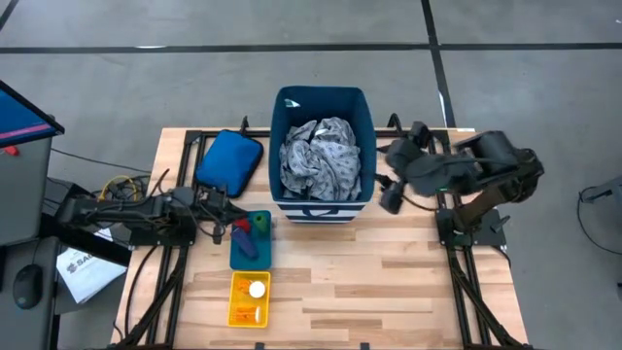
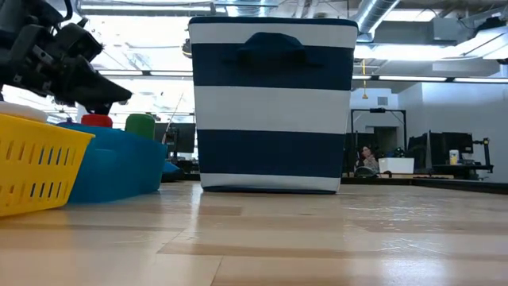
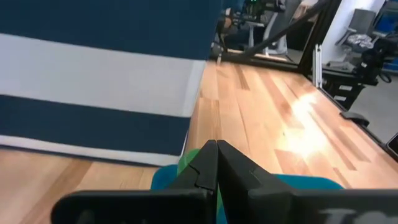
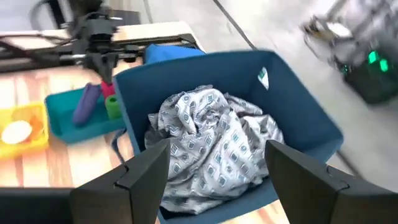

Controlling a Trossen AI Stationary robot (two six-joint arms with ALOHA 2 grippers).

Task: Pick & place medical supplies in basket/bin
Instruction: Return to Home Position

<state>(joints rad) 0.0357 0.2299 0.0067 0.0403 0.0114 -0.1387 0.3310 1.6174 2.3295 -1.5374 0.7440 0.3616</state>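
The navy bin [image 1: 321,94] with a white-striped base stands at the table's far middle, and the grey dotted gown [image 1: 321,156] lies crumpled inside it. Left of the bin, a teal tray [image 1: 240,258] holds a red cylinder [image 2: 97,121], a green cylinder [image 2: 140,125] and a dark-blue cylinder [image 4: 84,102]. My left gripper [image 1: 222,231] is shut, its tips just above the red cylinder. My right gripper [image 4: 217,174] is open, raised beside the bin's right wall and looking down on the gown [image 4: 211,137]. My left gripper's shut fingertips [image 2: 107,99] stand right over the top of the red cylinder, slanting down from the table's left. I cannot tell whether they touch it.
A yellow basket [image 1: 249,297] near the front edge holds a white-capped bottle [image 1: 257,289] and orange bottles. A flat blue pouch [image 1: 230,160] lies at the far left beside the bin. Bare wood stretches across the table's near right.
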